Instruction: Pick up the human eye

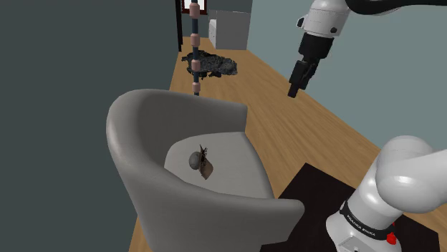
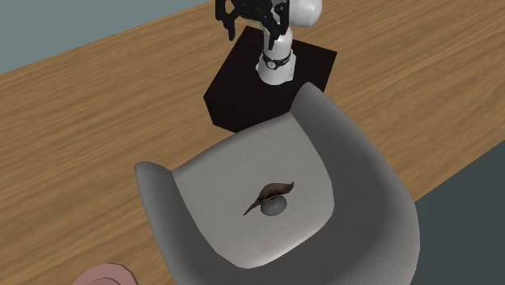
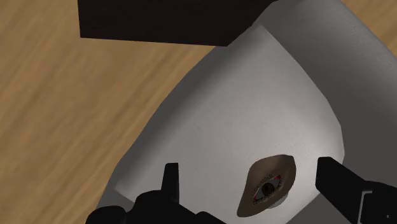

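Observation:
The human eye (image 1: 197, 162) is a small grey ball with a brownish lid and dark lashes, lying on the seat of a grey armchair (image 1: 179, 118). In the second exterior view the eye (image 2: 273, 202) rests near the middle of the armchair's (image 2: 368, 174) seat. My black gripper (image 1: 294, 89) hangs high in the air, off to the shoulder view's right of the chair and far from the eye. It is open and holds nothing. In the wrist view the eye (image 3: 267, 184) shows far below, between the spread fingers of the gripper (image 3: 248, 175), on the armchair (image 3: 254, 89).
The black stand (image 2: 243, 89) sits right beside the chair on a wooden floor (image 2: 97, 121). Farther back in the shoulder view are a segmented pole (image 1: 195, 50), a dark heap (image 1: 213, 66) on the floor and a white cabinet (image 1: 229, 28).

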You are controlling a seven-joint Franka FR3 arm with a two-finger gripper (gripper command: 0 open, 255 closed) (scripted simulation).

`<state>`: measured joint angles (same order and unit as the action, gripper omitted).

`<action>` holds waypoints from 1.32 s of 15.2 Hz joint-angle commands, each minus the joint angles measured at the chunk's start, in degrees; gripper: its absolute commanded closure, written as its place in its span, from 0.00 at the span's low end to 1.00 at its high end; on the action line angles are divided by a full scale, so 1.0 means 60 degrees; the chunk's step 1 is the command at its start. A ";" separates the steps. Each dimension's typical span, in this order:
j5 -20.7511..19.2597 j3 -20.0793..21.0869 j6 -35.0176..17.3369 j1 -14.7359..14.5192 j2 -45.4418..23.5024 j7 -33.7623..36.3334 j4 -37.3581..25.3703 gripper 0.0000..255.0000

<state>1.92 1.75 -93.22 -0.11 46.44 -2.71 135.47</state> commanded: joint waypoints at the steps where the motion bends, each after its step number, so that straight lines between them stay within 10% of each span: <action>1: 0.0000 0.0000 0.0000 0.0000 0.0000 0.0000 0.0000 0.00; 20: 0.0839 0.2151 -0.5038 0.0360 -0.5648 0.4408 -0.0517 0.00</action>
<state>7.05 14.06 -121.92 1.98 14.60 22.08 132.90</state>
